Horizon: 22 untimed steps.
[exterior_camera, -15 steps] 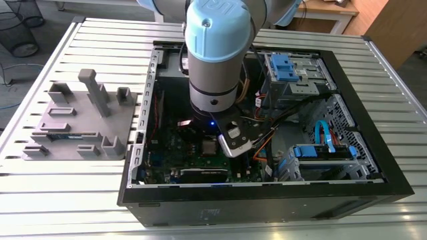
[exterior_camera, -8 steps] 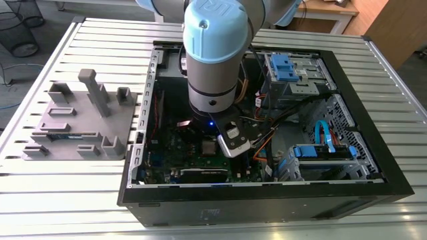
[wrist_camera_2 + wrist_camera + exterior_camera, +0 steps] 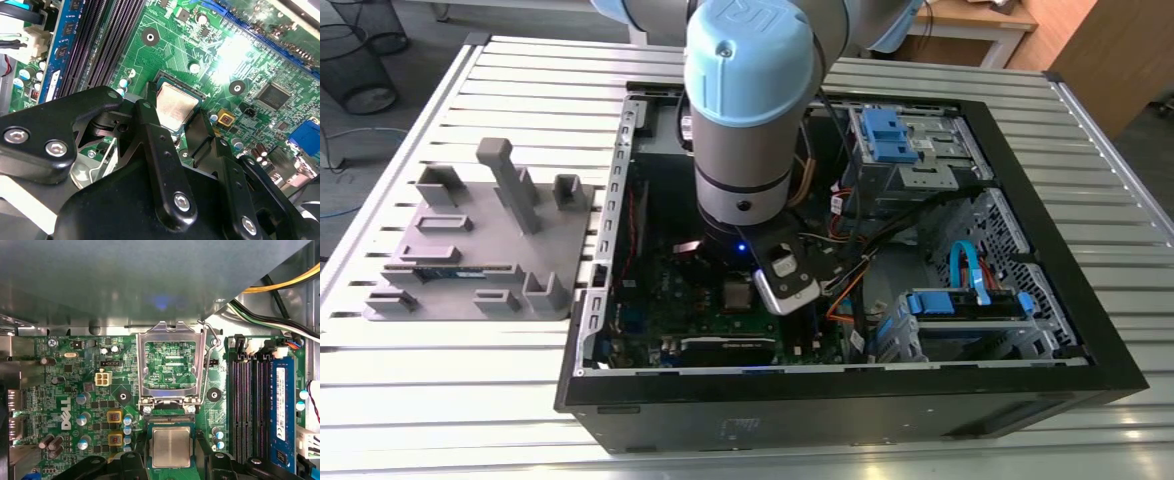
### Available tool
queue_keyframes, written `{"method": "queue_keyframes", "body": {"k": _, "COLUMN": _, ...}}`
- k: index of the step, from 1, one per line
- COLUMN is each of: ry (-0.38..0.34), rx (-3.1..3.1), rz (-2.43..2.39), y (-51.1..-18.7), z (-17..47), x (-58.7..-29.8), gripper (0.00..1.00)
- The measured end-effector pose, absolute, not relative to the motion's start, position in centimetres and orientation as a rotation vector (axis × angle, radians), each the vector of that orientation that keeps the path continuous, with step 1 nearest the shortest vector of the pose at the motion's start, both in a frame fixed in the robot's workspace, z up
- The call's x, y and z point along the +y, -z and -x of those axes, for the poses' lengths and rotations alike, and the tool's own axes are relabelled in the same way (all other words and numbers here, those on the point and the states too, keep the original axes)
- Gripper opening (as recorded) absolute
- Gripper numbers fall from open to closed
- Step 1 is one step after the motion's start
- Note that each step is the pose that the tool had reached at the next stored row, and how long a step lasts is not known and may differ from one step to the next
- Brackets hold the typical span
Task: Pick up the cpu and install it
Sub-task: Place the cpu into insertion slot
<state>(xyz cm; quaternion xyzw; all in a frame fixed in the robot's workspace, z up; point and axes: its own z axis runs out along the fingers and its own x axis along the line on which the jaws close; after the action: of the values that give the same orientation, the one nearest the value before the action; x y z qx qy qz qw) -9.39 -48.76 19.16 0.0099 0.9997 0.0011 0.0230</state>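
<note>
The cpu (image 3: 176,107) is a small square chip with a silvery metal top on a green base. It sits low over the motherboard socket, just past the hinge of the open metal load plate (image 3: 170,330). In both wrist views my gripper (image 3: 175,120) has a black finger (image 3: 150,117) against each of two opposite sides of the cpu (image 3: 171,446). I cannot tell whether the chip is fully seated. In the exterior view the gripper (image 3: 781,285) reaches down into the open computer case (image 3: 854,372), above the green board.
Black memory slots (image 3: 245,405) and a blue memory stick (image 3: 282,410) run beside the socket. Orange and yellow cables (image 3: 854,285) and blue drive bays (image 3: 894,135) crowd the exterior view's right of the case. A grey holder tray (image 3: 467,250) lies on the slatted table at the left.
</note>
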Motion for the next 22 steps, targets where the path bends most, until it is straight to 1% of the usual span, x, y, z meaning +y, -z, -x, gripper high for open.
{"method": "queue_keyframes", "body": {"k": 22, "ry": -0.003, "rx": 3.088, "rz": -0.030, "y": -18.81, "z": 9.48, "x": -48.69, "gripper": 0.47}}
